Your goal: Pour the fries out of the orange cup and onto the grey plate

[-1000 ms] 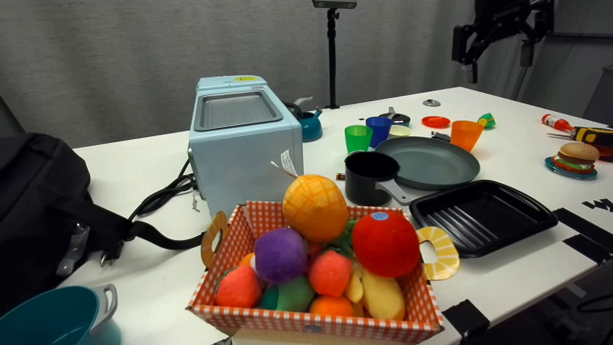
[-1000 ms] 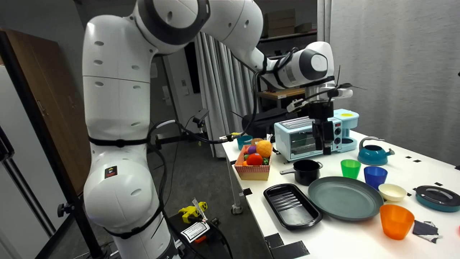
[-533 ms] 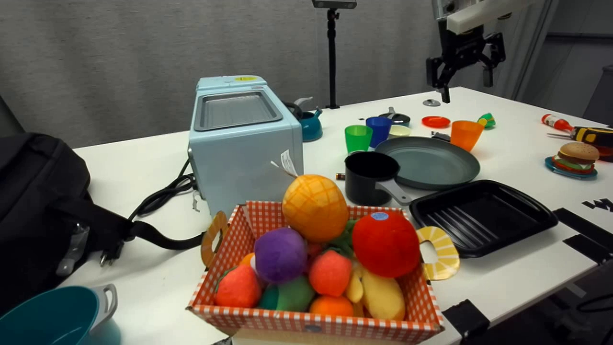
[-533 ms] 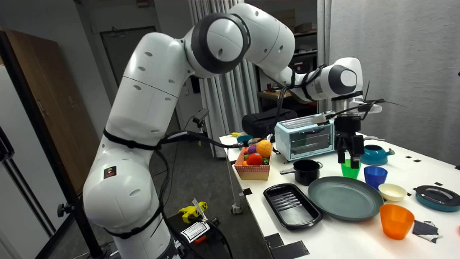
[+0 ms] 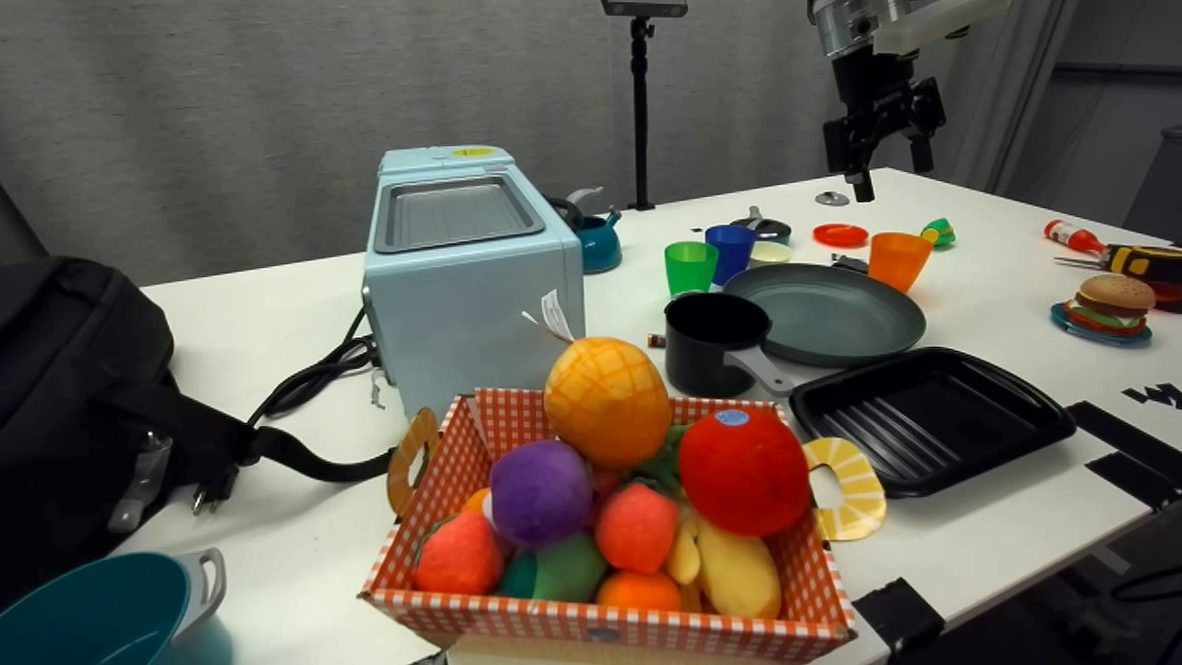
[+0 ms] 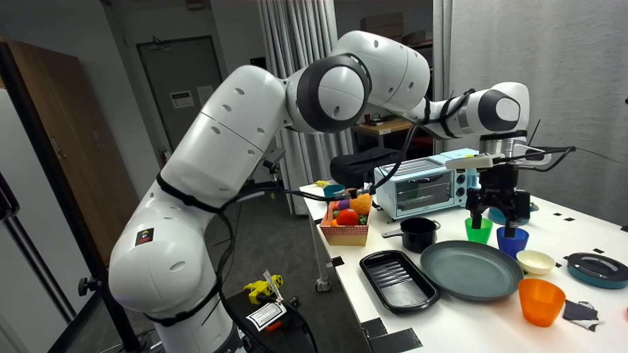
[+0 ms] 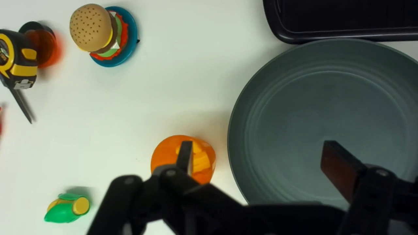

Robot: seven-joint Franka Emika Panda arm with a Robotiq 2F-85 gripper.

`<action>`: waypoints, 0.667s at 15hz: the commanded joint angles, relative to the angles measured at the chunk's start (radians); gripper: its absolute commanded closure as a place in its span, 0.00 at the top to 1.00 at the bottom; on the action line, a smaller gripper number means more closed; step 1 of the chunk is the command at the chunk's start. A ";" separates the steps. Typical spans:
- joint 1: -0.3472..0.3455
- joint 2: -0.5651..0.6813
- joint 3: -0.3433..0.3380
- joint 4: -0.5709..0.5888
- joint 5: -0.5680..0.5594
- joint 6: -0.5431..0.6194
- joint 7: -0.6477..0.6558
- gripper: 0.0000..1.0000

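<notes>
I've got the gripper [image 7: 258, 147] spread wide, masking part of the orange cup [image 7: 165, 152] and the fries [image 7: 200, 160] inside; the grey plate [image 7: 303, 114] runs off-frame right.

A red-and-white checked cardboard box [image 5: 720, 634] holds multicoloured plush toys [image 5: 637, 526] near a light-blue toaster oven [image 5: 480, 319]. A round, grey-handled black pot [image 5: 702, 360] stands near a black rectangular ridged tray [image 5: 970, 406]. A green plastic cup [image 5: 691, 268] stands upright just beside a blue plastic cup [image 5: 731, 247]. A sesame-bunned toy burger [image 7: 93, 29] rests on a small round teal plate [image 7: 132, 32].
</notes>
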 commanded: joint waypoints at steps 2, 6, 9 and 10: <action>0.007 0.022 -0.012 0.034 0.008 -0.019 -0.016 1.00; 0.007 0.033 -0.012 0.050 0.008 -0.021 -0.018 1.00; -0.006 0.045 0.003 0.061 0.049 0.001 -0.006 1.00; -0.011 0.055 0.007 0.073 0.070 0.006 0.000 1.00</action>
